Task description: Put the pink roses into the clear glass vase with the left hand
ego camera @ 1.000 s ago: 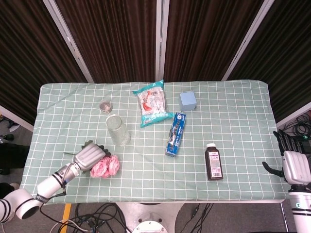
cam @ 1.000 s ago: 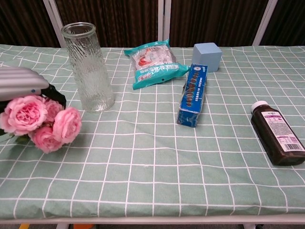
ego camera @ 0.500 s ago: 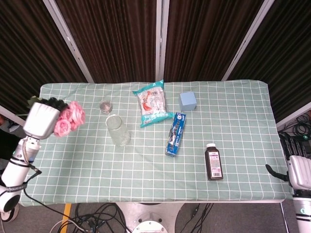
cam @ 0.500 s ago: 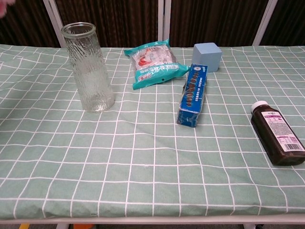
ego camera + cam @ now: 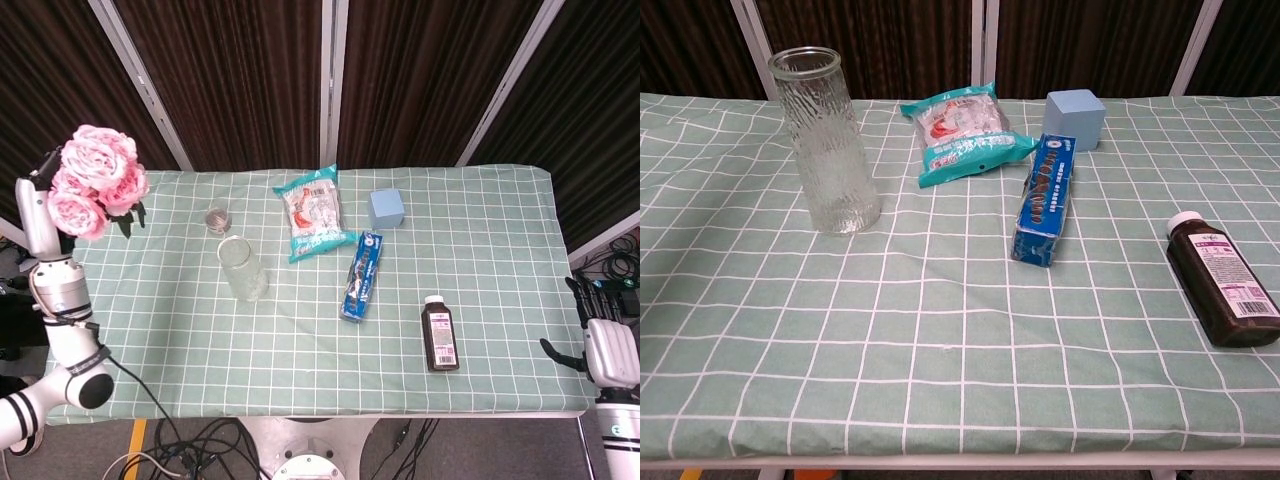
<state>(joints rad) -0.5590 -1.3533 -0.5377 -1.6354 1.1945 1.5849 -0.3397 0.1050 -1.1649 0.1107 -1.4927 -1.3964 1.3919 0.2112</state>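
My left hand [image 5: 36, 216] is raised high beside the table's far left corner and holds the bunch of pink roses [image 5: 95, 180], blooms up, with dark leaves below them. The clear ribbed glass vase [image 5: 243, 268] stands upright on the checked cloth to the right of that hand, with nothing in it. The chest view shows the vase [image 5: 827, 140] at the upper left, but neither the roses nor the left hand. My right hand [image 5: 609, 348] hangs off the table's right edge, fingers apart and holding nothing.
Behind the vase sits a small round glass dish [image 5: 217, 217]. A snack bag [image 5: 315, 212], a blue cube [image 5: 386, 208] and a blue toothpaste box [image 5: 362, 275] lie mid-table. A brown bottle [image 5: 440, 335] lies toward the front right.
The left hand has lifted the roses off the cloth, swung them up and to the left, and turned the blooms upward. They have left the chest view. The right hand barely moved.
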